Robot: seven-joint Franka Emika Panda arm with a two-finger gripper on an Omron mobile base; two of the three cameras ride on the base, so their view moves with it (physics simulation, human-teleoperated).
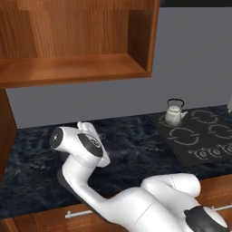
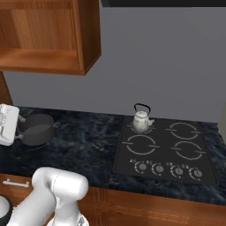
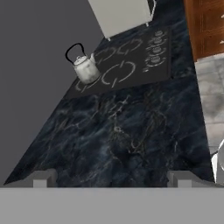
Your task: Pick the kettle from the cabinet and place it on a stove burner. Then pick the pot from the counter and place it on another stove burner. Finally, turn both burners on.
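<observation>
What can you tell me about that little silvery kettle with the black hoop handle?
The small mottled silver-grey metal kettle has a rounded body, a lid with a knob, a short spout and a tall black arched handle standing upright. It sits upright on the rear-left ring of the flat black glass cooktop, close to the grey wall. Nothing else touches it; the robot's gripper is away from it over the dark marble-look counter.

kettle (image 2: 141,121) upright on rear-left burner (image 2: 140,127)

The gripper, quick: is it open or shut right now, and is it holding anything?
Gripper: open and holding nothing, over the dark counter.
</observation>
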